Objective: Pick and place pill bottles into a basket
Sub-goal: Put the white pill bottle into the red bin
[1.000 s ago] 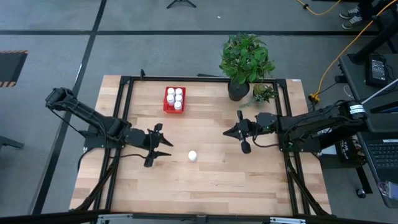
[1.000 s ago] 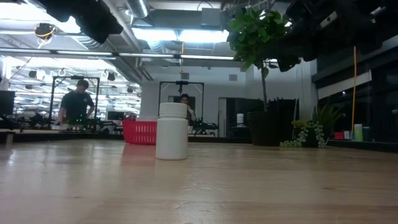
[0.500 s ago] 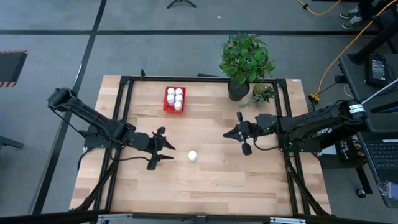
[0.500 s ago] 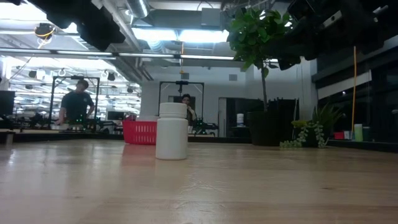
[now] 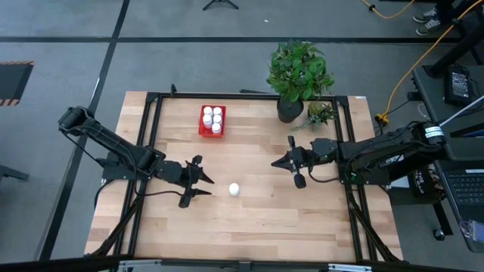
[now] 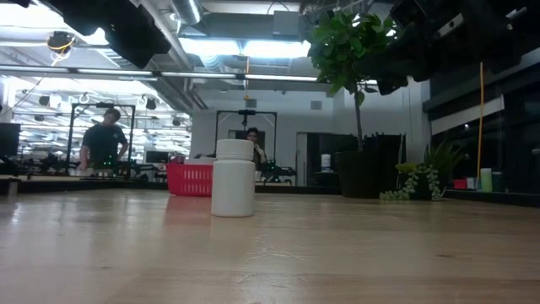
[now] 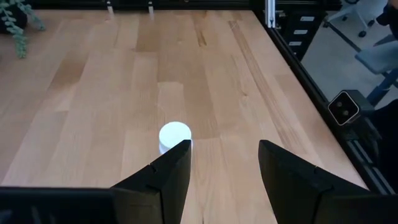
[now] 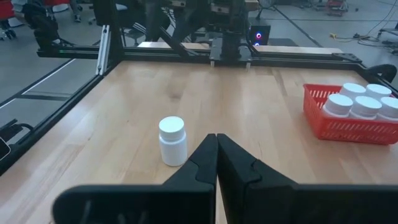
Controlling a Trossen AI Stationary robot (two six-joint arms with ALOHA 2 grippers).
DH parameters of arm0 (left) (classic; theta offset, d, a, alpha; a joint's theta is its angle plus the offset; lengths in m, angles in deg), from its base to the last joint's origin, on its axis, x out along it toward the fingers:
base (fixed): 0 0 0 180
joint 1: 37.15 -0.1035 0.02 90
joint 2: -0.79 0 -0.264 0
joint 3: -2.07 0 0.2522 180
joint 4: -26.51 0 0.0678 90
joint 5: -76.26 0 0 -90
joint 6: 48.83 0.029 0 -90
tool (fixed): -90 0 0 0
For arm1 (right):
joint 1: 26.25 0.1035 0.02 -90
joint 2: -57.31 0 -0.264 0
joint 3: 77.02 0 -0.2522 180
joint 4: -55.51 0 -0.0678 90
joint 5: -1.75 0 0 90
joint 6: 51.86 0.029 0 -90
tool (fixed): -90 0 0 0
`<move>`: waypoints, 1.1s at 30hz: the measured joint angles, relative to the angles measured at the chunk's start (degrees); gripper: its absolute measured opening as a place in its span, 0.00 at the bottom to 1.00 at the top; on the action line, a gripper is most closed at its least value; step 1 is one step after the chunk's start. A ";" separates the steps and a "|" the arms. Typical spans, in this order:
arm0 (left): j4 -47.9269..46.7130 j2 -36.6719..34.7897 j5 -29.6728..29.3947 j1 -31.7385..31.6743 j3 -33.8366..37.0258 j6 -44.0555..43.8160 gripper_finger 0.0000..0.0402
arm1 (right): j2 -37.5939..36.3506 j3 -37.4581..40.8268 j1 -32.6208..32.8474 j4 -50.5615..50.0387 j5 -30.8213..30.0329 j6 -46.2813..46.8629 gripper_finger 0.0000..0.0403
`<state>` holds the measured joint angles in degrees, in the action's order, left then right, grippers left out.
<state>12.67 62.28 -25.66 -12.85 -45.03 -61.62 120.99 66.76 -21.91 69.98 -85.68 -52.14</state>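
One white pill bottle [image 5: 234,189] stands upright on its base on the wooden table, near the middle; it also shows in the low view [image 6: 233,177], the left wrist view [image 7: 174,137] and the right wrist view [image 8: 172,141]. The red basket [image 5: 204,130] sits at the far side, holding several white bottles [image 8: 352,104]. My left gripper [image 5: 210,186] is open just left of the lone bottle, pointing at it; the bottle stands ahead of one finger [image 7: 168,174], outside the gap. My right gripper [image 5: 277,162] is shut and empty, to the right of the bottle.
A dark pot with a leafy plant [image 5: 296,75] and a smaller plant [image 5: 320,113] stand at the far right corner. Black frame rails [image 5: 151,151] run along the table's sides. People show in the room beyond [image 6: 105,139]. Bare wood lies around the lone bottle.
My left gripper has barely moved, with its fingers still open. The bottle and my right gripper have kept still.
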 joint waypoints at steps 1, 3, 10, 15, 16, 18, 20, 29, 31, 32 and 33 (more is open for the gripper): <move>0.00 0.00 0.01 0.00 0.00 0.02 0.45 | 0.00 0.00 -0.01 -0.17 0.00 0.00 0.02; -0.02 0.00 0.02 0.00 0.00 0.04 0.45 | 0.00 0.00 0.00 -0.31 0.00 0.08 0.02; 0.00 0.00 0.01 0.00 0.00 0.04 0.45 | 0.00 0.00 0.00 -0.27 0.00 0.02 0.02; 0.00 0.00 -0.42 0.00 0.00 0.04 0.45 | 0.00 0.00 0.00 -0.26 0.00 0.04 0.02; 0.00 0.00 -0.79 0.00 0.00 0.04 0.45 | 0.00 0.00 0.00 -0.25 0.00 0.06 0.02; 0.00 -0.01 -2.43 0.00 0.00 0.04 0.45 | 0.00 0.00 0.00 -0.25 0.00 0.04 0.02; -0.01 -0.02 -4.76 0.00 0.00 0.02 0.45 | 0.00 0.00 0.00 -0.25 0.00 0.06 0.02; -0.04 -0.02 -6.84 -0.02 0.00 0.04 0.45 | 0.00 0.00 0.00 -0.22 0.00 0.13 0.02; -0.04 -0.02 -6.84 0.00 0.00 0.02 0.45 | 0.00 0.00 -0.01 -0.22 0.00 0.17 0.02; -0.04 -0.02 -6.84 -0.02 0.00 0.04 0.45 | 0.00 0.00 0.00 -0.21 0.00 0.20 0.02; -0.07 -0.02 -6.86 0.00 0.00 0.03 0.45 | 0.00 0.00 0.00 -0.22 0.00 0.20 0.02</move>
<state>12.60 62.26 -32.52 -12.85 -45.03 -61.59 120.99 66.76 -21.91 69.76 -85.68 -51.94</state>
